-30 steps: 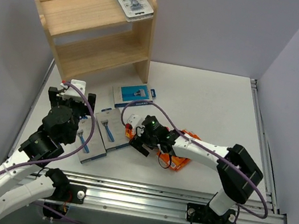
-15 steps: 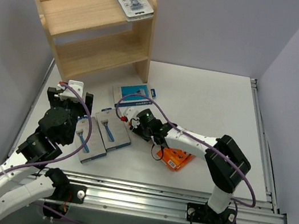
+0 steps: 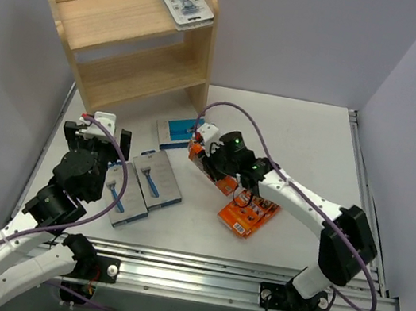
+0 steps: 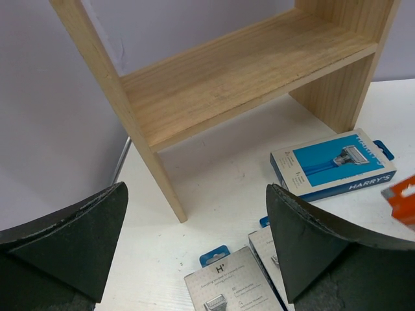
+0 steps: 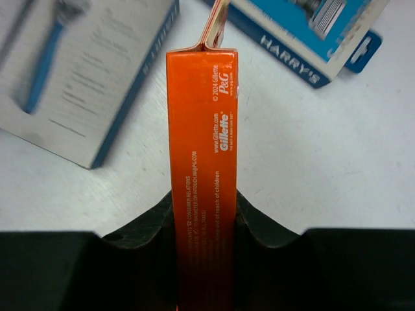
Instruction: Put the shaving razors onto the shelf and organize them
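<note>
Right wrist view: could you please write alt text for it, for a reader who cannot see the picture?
An orange Gillette razor box stands edge-on, clamped in the right pincer over a white table. Behind it lie a grey-and-blue razor box at upper left and a blue Harry's box at upper right.

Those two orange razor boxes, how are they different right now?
The held orange box is turned on edge, pinched in the right gripper; the loose orange box lies flat on the table, untouched. The held one is nearer the shelf than the loose one. Both are bright orange packs.
</note>
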